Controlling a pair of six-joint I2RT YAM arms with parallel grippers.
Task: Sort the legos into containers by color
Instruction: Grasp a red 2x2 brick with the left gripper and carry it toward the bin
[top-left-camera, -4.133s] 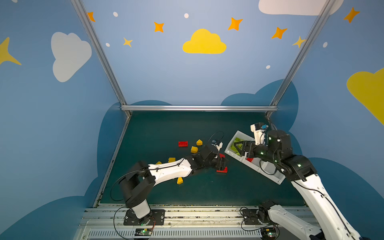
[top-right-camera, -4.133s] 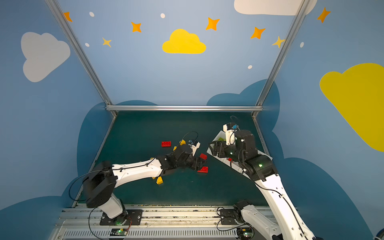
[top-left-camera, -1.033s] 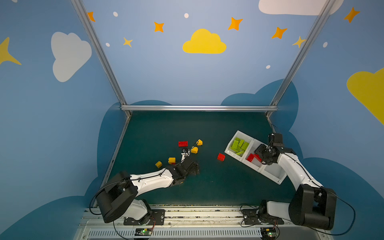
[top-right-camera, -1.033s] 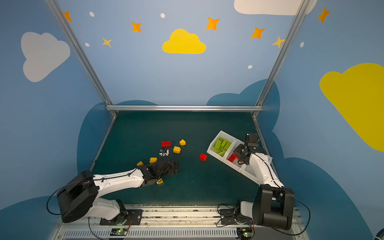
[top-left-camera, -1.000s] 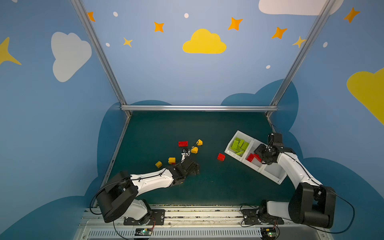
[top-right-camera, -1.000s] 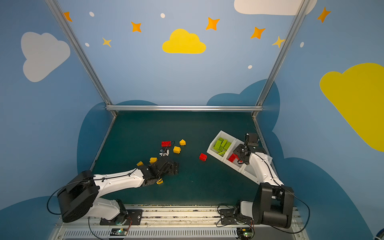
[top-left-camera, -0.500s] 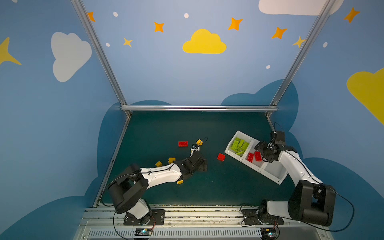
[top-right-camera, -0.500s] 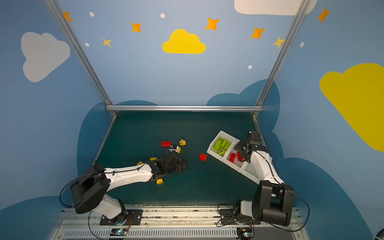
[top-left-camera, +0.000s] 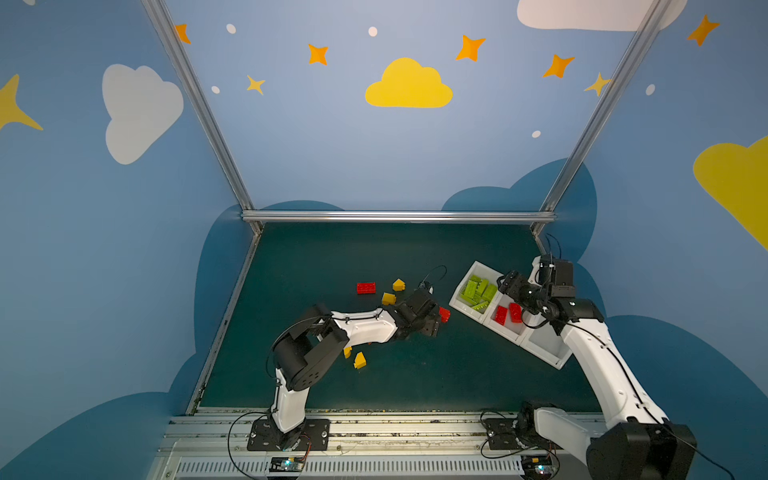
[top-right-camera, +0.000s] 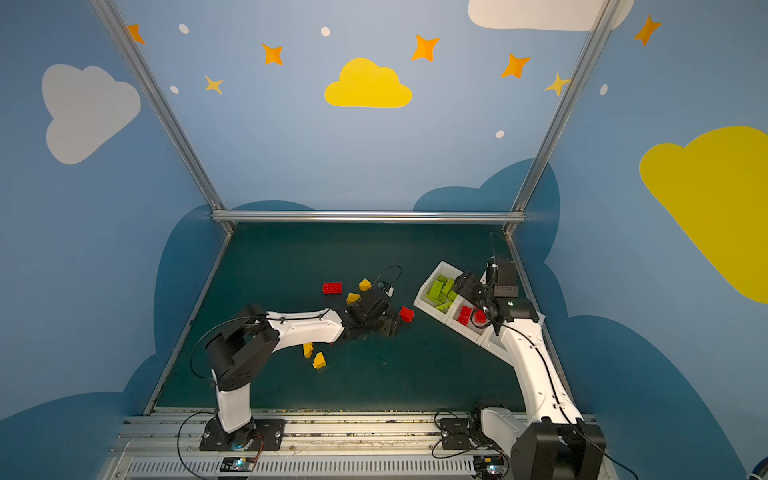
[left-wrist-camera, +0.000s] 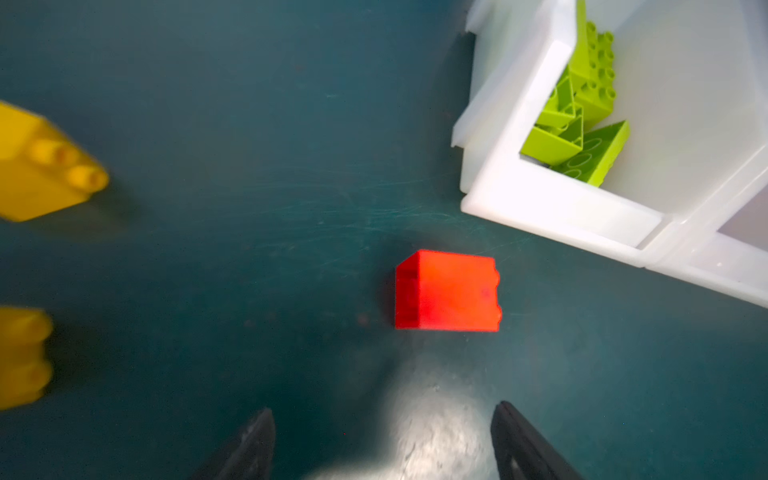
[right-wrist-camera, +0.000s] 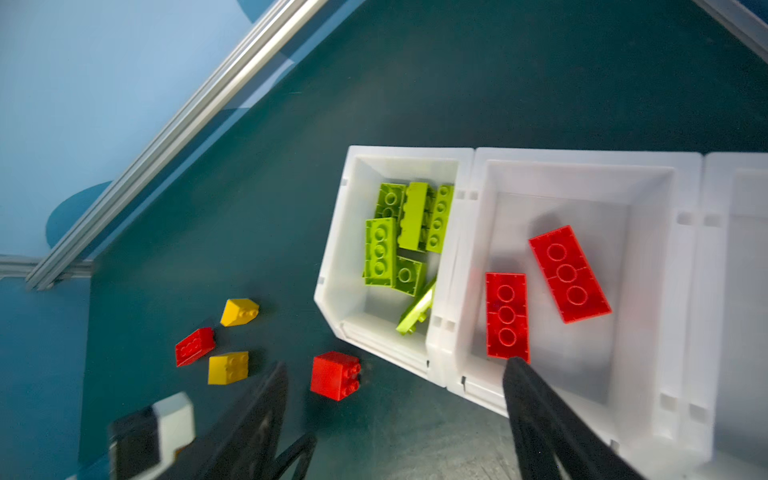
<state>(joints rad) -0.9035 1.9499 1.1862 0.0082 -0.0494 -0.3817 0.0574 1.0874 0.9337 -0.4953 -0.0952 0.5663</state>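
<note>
- The step in hand, as I judge it, is picking up the small red brick. It lies on its side on the surface, just beside the containers, right of centre in both top views.
- The left gripper hovers short of that brick, fingers apart with nothing between them. The next move calls for it to advance, straddle the brick and close.
- The right gripper hangs over the bins, fingers apart and empty.
- The green bricks fill the far end bin and two red bricks lie in the middle one. The third bin looks empty.
- Loose at centre in a top view are a long red brick and yellow bricks, none yet binned.
- The surface is a dark teal mat, faintly scratched. The walls are blue with painted clouds and stars, framed by aluminium rails.
</note>
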